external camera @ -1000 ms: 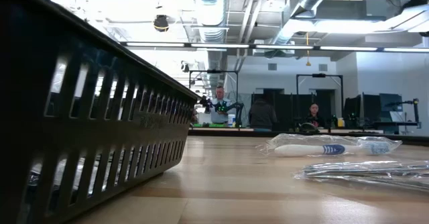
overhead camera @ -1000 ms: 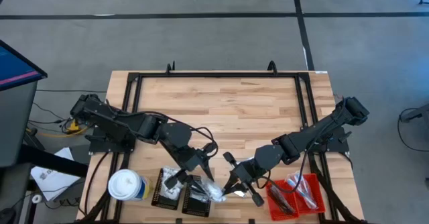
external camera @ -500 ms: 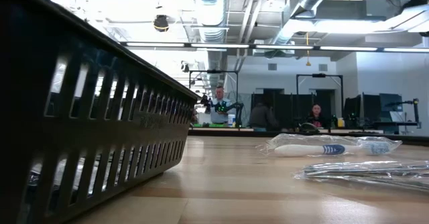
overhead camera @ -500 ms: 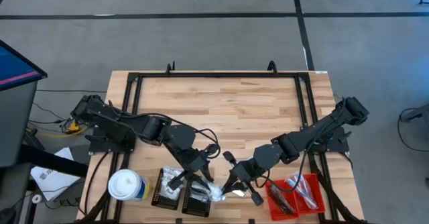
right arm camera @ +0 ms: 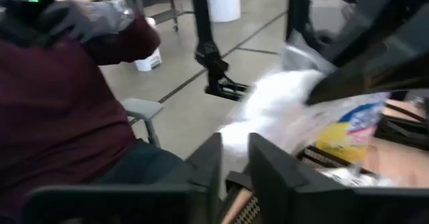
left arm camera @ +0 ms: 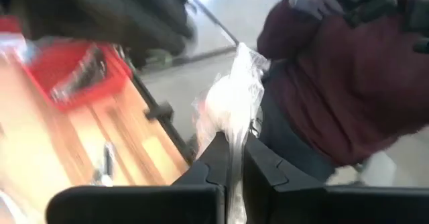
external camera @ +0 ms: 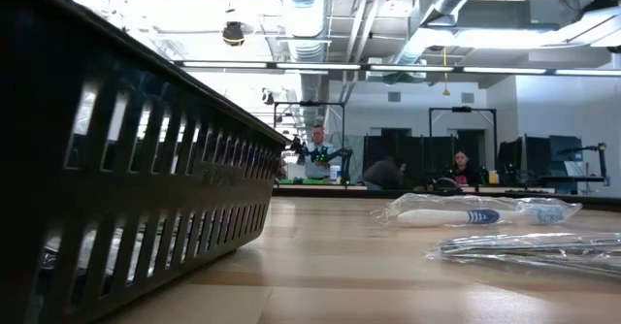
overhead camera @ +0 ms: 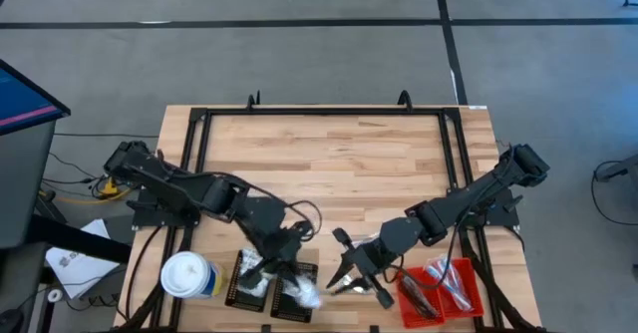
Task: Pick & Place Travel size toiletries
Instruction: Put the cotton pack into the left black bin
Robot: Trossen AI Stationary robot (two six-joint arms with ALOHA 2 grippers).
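Since the earlier frame the white puffy packet [overhead camera: 305, 292] has passed from between the two grippers to above the right-hand black tray [overhead camera: 290, 291], carried by the left gripper [overhead camera: 296, 285], whose fingers [left arm camera: 216, 158] are clenched on its clear wrapper. In the high view this grasp lies at about 6 o'clock on the wooden table [overhead camera: 339, 164]. Just beside it, toward 3 o'clock, the right gripper [overhead camera: 346, 282] stands apart from the packet; its jaws are slightly parted. The white-topped canister [overhead camera: 186, 275] stands at 8 o'clock beside the trays, and the red tray [overhead camera: 467, 273], holding more wrapped items, sits at 4 o'clock. The low view shows a wrapped blue-and-white stick [external camera: 456, 215] and silvery sachets [external camera: 529, 248] lying on the tabletop. The wrist views show a seated person in a maroon top [left arm camera: 342, 90] beyond the table.
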